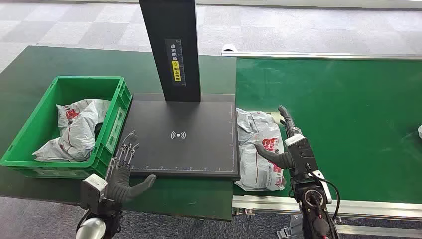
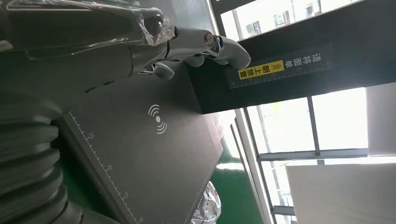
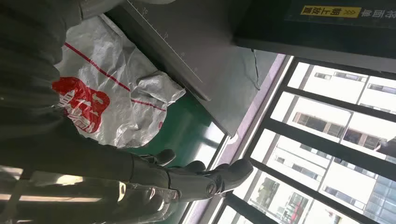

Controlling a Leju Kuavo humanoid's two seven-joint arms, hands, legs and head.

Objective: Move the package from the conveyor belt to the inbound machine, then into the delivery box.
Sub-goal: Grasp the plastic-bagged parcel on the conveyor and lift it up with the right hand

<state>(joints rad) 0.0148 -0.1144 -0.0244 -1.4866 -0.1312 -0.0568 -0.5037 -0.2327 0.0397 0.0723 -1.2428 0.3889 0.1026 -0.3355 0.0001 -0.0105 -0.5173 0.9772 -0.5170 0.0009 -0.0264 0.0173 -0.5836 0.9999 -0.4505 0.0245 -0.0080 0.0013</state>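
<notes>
The white crinkled plastic package with red print (image 1: 258, 149) lies on the green conveyor belt (image 1: 348, 124), just beside the right edge of the flat black inbound machine platform (image 1: 181, 134), its near-left side touching or nearly touching that edge. Its long axis runs away from the robot, parallel to the platform's right edge.

The right hand (image 1: 288, 144) stands upright at the package's far side from the platform, palm toward it, fingers (image 1: 284, 115) extended and spread, thumb reaching over the red print; it holds nothing, and whether the thumb already touches the plastic I cannot tell. So the package sits between this hand and the platform, and the right hand is clearly the nearer one. In the right wrist view the package (image 3: 112, 98) lies loose, one crumpled corner lapping toward the platform rim.

The left hand (image 1: 124, 172) hovers at the platform's near-left corner, fingers apart, empty.

The coming move, as I judge it, is a grasp and a short lift leftward over the raised platform rim; the platform surface is bare around its scan symbol. The black upright post (image 1: 170, 50) stands at the platform's far edge, clear of that path. Left of the platform, the green plastic delivery box (image 1: 30, 129) already holds similar white bags (image 1: 77, 129), with room left.
</notes>
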